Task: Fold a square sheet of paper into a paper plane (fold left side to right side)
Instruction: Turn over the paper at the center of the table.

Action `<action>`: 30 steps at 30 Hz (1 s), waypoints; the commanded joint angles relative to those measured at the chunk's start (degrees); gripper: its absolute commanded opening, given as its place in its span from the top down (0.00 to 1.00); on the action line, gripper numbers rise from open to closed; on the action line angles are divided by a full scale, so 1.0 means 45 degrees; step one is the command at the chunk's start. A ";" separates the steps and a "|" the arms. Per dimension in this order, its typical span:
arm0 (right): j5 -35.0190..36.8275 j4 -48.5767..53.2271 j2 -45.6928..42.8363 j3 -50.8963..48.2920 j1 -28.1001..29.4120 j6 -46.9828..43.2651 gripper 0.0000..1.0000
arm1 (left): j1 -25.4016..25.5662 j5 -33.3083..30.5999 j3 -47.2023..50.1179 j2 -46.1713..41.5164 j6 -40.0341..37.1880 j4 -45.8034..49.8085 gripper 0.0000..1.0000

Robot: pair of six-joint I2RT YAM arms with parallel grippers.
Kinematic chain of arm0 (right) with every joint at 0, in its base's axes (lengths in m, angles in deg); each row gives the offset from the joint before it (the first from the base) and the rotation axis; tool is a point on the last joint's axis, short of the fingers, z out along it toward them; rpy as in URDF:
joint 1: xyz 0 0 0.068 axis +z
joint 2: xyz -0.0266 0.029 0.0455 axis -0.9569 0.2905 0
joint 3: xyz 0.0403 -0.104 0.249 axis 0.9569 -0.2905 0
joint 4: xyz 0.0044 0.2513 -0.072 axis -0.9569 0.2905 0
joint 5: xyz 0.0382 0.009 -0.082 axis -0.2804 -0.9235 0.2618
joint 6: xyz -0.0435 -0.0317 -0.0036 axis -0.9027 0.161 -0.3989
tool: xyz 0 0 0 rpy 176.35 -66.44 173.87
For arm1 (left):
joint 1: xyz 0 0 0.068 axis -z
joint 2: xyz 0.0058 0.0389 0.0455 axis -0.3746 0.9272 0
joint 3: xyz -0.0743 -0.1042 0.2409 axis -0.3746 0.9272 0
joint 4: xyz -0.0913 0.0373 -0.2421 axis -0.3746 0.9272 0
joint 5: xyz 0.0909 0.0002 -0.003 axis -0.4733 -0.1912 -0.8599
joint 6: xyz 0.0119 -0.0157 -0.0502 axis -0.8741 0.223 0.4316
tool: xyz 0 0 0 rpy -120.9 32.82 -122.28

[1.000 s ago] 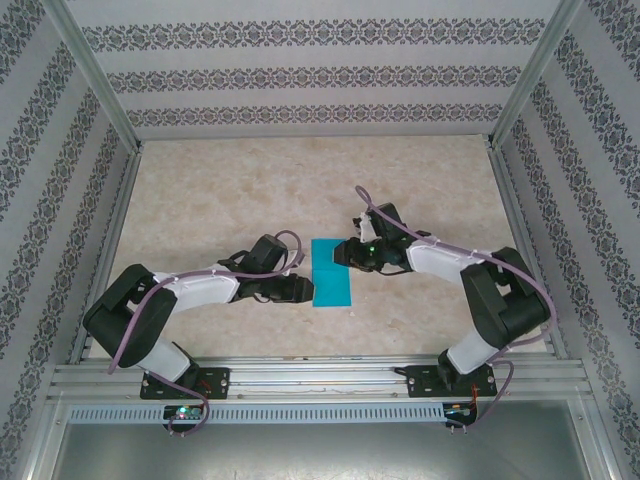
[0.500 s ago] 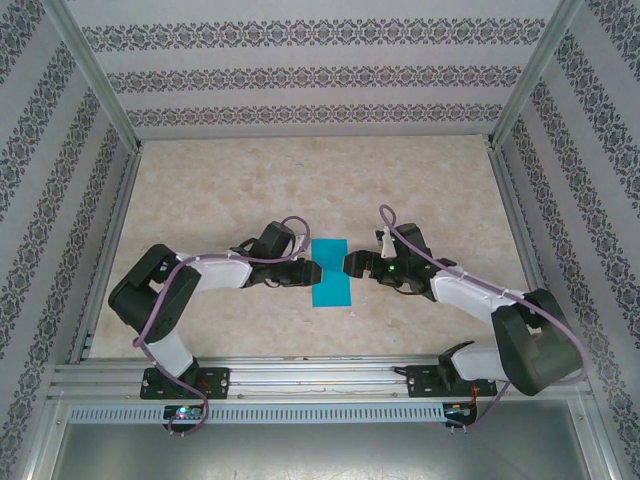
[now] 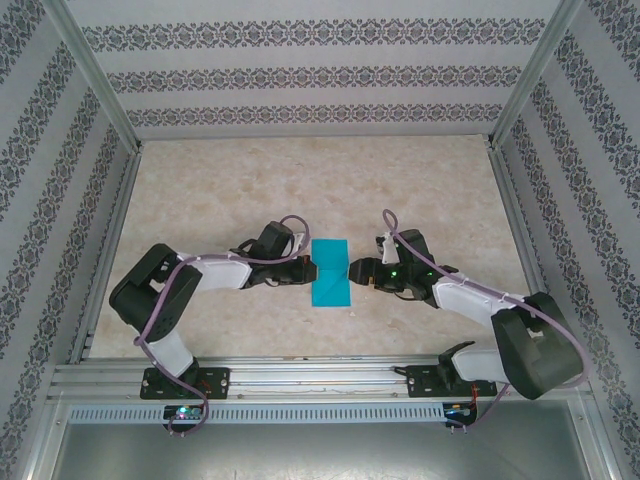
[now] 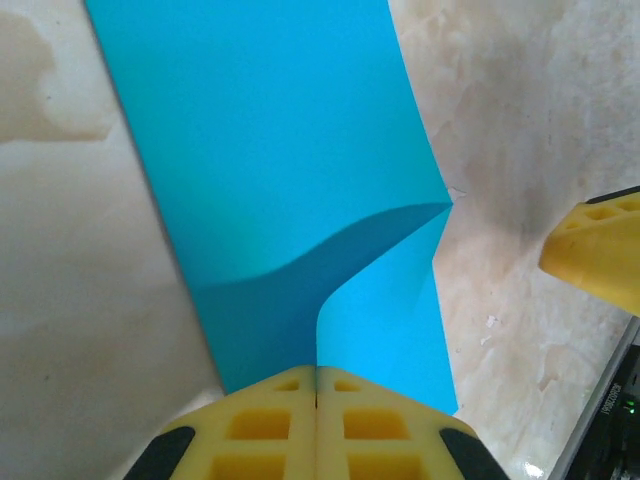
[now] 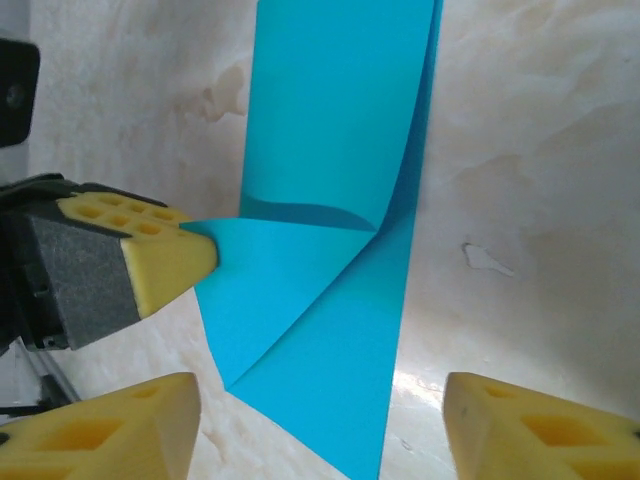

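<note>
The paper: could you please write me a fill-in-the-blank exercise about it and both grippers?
1. The left gripper is ___ on a lifted corner of the paper.
2. The right gripper has its jaws ___.
3. In the top view, the paper lies ___ the two grippers.
Missing: shut; open; between.

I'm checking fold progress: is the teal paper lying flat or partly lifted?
Partly lifted. The left gripper, shut on an edge of the teal paper, holds one flap raised, shadow beneath.
</note>
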 commanded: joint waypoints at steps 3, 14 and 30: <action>-0.0663 -0.1833 0.0717 -0.0001 0.0333 0.0589 0.42 | -0.0119 -0.0569 0.0690 -0.0982 0.0259 -0.1173 0.96; -0.0310 -0.3340 0.2726 0.1089 0.1457 0.1214 0.45 | -0.0119 -0.0900 0.0977 -0.1253 0.0306 -0.1177 0.96; -0.0337 -0.4117 0.4224 0.1714 0.1966 0.1751 0.81 | -0.0118 -0.0972 0.0824 -0.1328 0.0221 -0.0932 0.85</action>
